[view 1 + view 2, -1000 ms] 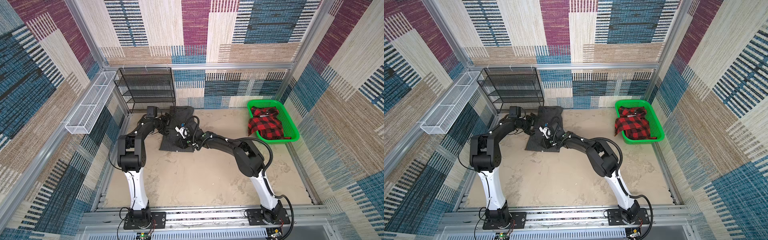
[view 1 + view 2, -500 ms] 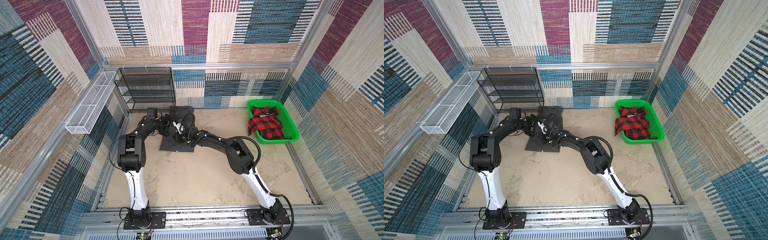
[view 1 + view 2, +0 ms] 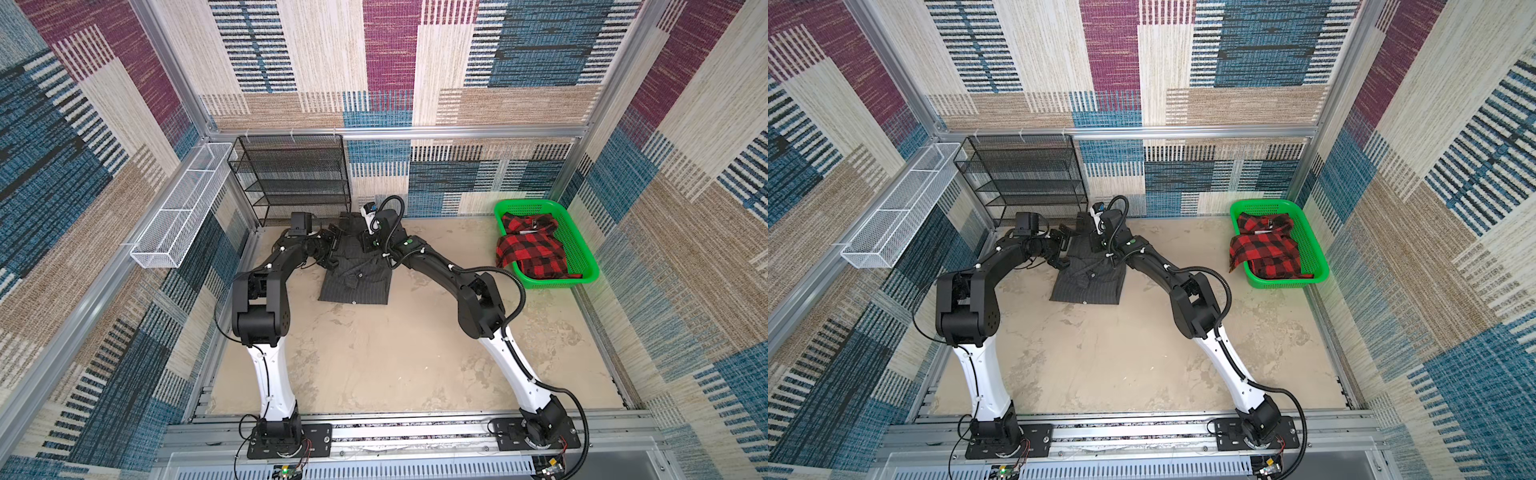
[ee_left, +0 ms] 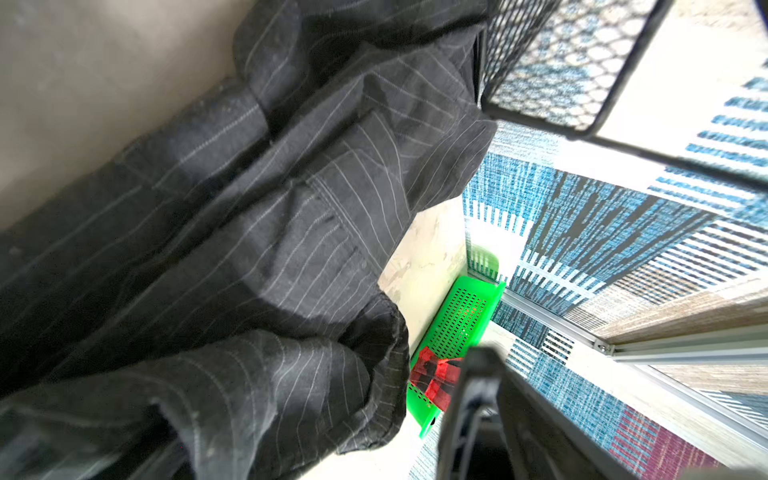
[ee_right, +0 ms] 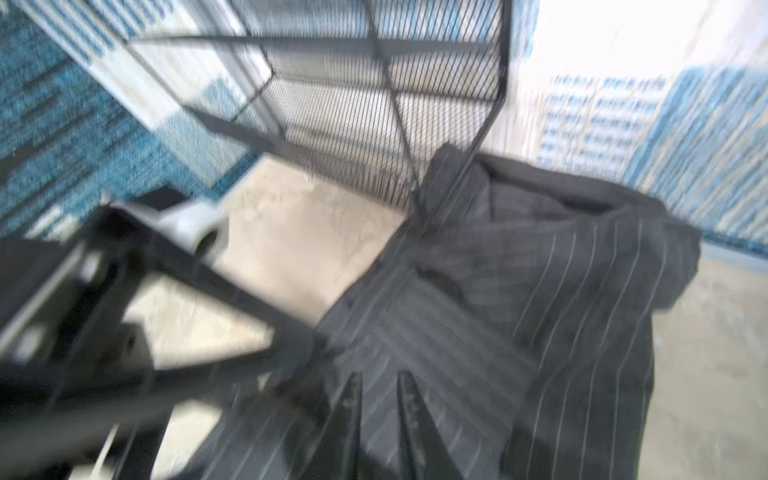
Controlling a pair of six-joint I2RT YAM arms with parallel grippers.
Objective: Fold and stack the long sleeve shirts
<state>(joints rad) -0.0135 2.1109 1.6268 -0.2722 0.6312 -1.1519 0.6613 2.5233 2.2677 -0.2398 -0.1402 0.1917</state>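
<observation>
1. Since a second ago the right arm has swung from the shirt's middle to its collar end. The left arm has hardly shifted.
2. The grey shirt [image 3: 357, 278] lies on the bench [image 3: 374, 353], seemingly already narrowed by folds. It is below and ahead of the right jaws [image 5: 376, 376], with its side edge just in front of the left jaws [image 3: 334, 247].
3. The left jaws stand wide and hold nothing. The right jaws are narrow, with a slim gap between them. The wrist view is blurred, so I cannot tell whether cloth is pinched.
4. The red shirt [image 3: 532, 253] is heaped in the basket [image 3: 552, 284], well apart from both jaws and not yet folded. Most of the task seems to remain.
5. Snag risk: the collar end touches the rack [image 5: 374, 104] just beyond the right jaws. A pull there could catch cloth on the mesh or shove the rack.
6. Fold risk: narrow jaws may grab a single layer, or too many, and drag the folds open.
7. Clash risk: both jaws work close together over one shirt, so a careless sweep could knock them together.
</observation>
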